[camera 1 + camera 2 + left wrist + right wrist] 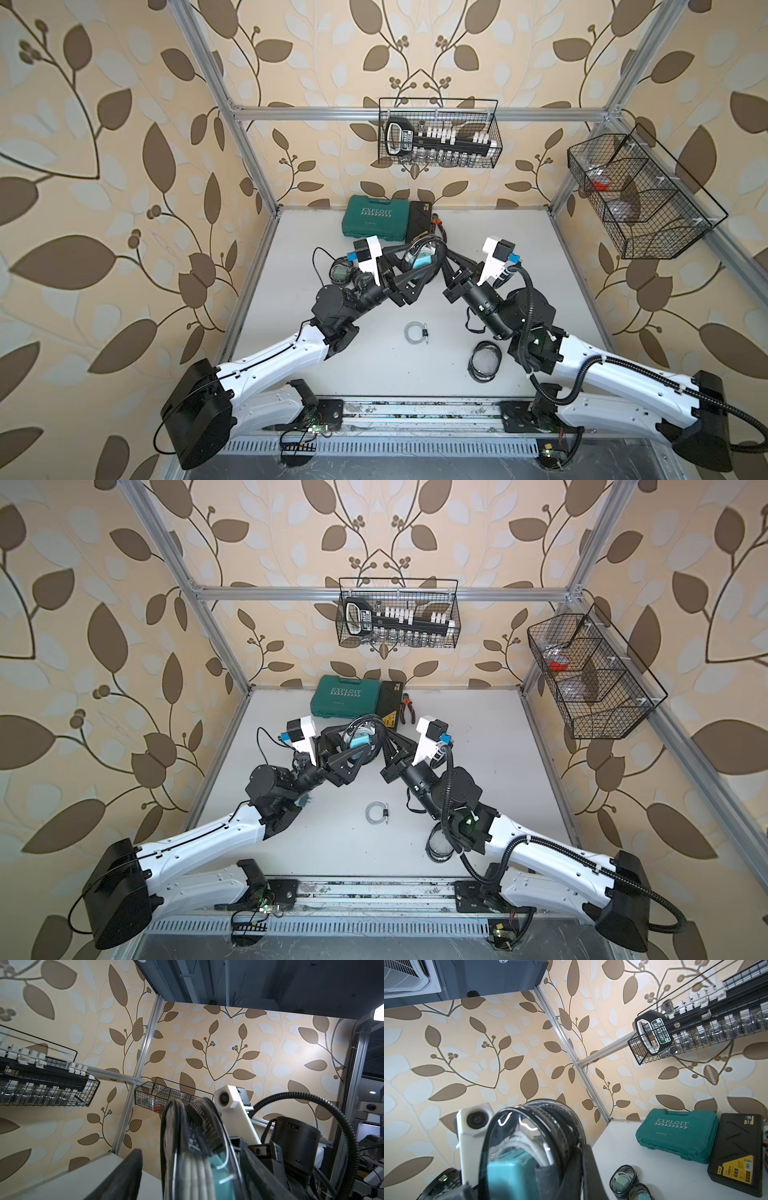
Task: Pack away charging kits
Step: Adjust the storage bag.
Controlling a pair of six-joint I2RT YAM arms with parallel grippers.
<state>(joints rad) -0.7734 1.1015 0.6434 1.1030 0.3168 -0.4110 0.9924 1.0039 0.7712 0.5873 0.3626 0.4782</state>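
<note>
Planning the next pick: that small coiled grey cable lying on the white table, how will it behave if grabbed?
The coiled grey cable looks thin, so probably light and floppy. A dark clip on one side may keep the loop together. Lying flat, it seems unlikely to roll.

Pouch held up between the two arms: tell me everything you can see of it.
The clear oval black-rimmed zip pouch looks like soft see-through plastic with a black toothed zip round its edge, seemingly parted along the top. Inside sit a teal cube plug adapter and a coiled white cable. It hangs on edge above the white table. The right tool is shut on its rim; the left tool stands open around it, one finger clear of it.
</note>
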